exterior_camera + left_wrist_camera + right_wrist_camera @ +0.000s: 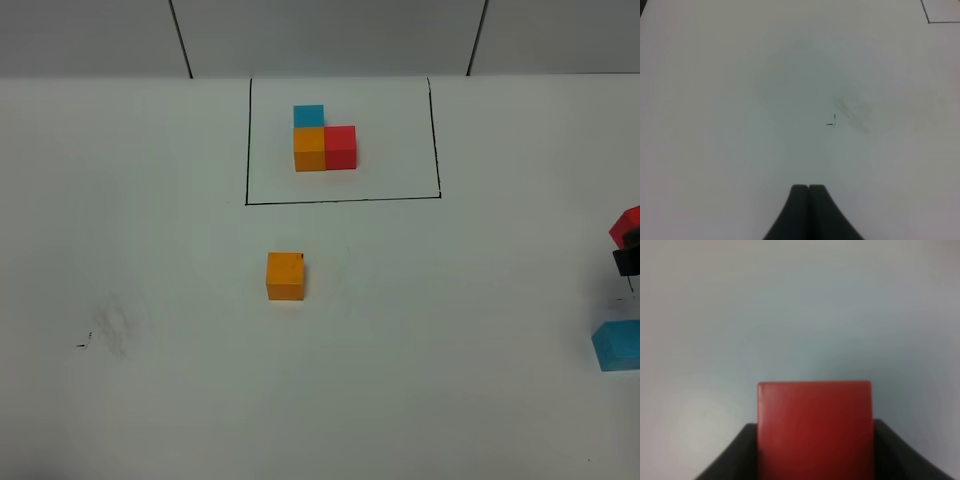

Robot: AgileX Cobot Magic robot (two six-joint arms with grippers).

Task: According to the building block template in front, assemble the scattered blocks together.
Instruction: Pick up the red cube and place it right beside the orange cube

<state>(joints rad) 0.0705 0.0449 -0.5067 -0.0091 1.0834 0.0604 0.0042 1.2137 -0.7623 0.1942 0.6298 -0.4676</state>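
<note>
The red block (815, 430) fills your right wrist view: the right jaws stand part-way in and are clamped on its two sides, with bare bench (150, 250) beyond it. In the overhead view that block sits at the far right edge, partly cut off, so you cannot be sure how far it is off the surface. Just nearer you on that side lies the sky-blue block (617, 345), also clipped by the frame. The orange block (285, 275) rests alone near the middle, well apart from both. The template (325, 140) sits inside its black outline (340, 200) at the far side: red touching orange on the right, sky-blue touching orange on the far side. Your left jaws are pressed together on nothing, hanging over a faint smudge (855, 110) on the left. Watch three things. Bring the red block in too low or too fast and it will shove the orange one, since nothing braces it. Set it on the wrong face and the L comes out mirrored. And the sky-blue block lies close under the right arm's path; a careless sweep could knock it out of sight. The jaws hide the block's lower faces, so a twist in the grip may go unnoticed until release.
</note>
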